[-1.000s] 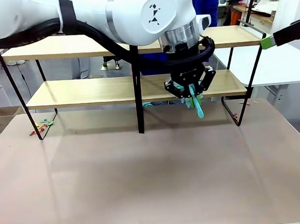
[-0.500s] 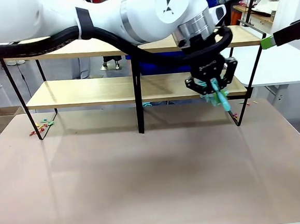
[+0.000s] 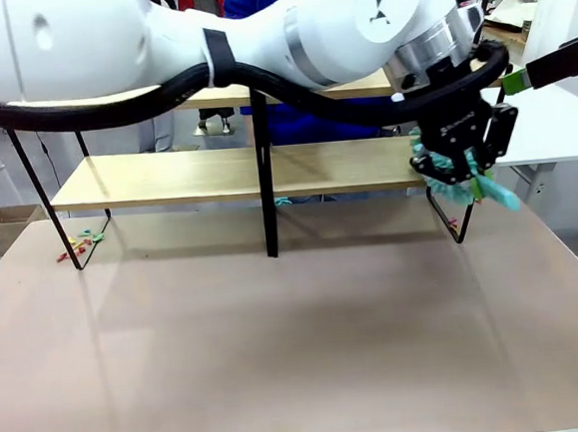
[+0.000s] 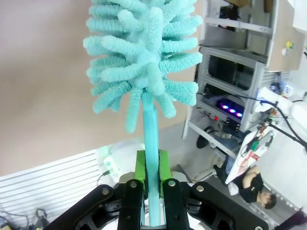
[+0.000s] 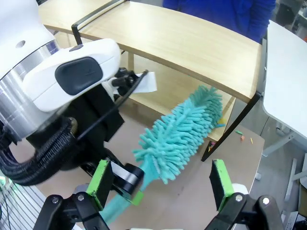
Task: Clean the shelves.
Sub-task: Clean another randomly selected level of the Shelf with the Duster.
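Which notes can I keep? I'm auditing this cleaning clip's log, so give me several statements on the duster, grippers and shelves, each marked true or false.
1. The left gripper is shut on the handle of the teal duster. True.
2. The right gripper is shut. False: its jaws stand wide open, holding nothing.
3. The duster is by the right end of the shelves. True.
4. The shelves have three boards. False: there are two tiers.
5. Small coloured bits lie on the table near the shelves' left foot. True.
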`<move>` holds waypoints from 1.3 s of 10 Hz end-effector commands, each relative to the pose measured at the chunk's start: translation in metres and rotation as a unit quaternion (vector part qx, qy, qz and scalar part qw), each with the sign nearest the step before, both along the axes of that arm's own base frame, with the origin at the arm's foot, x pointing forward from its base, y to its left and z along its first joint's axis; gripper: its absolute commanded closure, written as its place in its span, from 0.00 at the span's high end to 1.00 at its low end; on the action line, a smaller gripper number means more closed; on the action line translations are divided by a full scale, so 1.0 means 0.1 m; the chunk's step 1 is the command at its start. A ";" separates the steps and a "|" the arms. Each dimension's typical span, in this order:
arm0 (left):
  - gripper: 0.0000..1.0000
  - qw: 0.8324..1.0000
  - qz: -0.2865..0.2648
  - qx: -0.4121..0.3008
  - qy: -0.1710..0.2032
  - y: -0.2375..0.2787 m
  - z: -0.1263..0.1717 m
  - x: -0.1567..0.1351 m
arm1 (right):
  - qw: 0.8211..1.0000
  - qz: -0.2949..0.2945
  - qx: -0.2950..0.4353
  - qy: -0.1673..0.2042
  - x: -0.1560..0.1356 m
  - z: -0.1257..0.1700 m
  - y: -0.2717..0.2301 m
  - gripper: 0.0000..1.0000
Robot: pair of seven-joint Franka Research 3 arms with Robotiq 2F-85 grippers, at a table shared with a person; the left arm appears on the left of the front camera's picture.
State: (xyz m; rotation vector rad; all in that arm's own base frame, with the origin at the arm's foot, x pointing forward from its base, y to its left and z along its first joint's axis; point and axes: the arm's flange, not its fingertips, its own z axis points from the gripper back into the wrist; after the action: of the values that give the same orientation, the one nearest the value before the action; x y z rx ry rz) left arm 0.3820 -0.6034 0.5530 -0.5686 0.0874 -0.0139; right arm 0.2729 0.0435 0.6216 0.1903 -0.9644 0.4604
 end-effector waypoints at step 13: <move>0.12 0.990 -0.111 -0.070 -0.053 0.84 0.39 -0.29 | 1.000 0.001 0.001 0.000 0.00 0.00 0.00 1.00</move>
State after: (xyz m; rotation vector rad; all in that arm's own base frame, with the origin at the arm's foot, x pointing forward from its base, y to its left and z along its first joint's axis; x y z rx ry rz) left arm 0.3823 -0.5625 0.5902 -0.7415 0.0098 -0.2010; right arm 0.2650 0.0654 0.6224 0.2156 -0.9540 0.5055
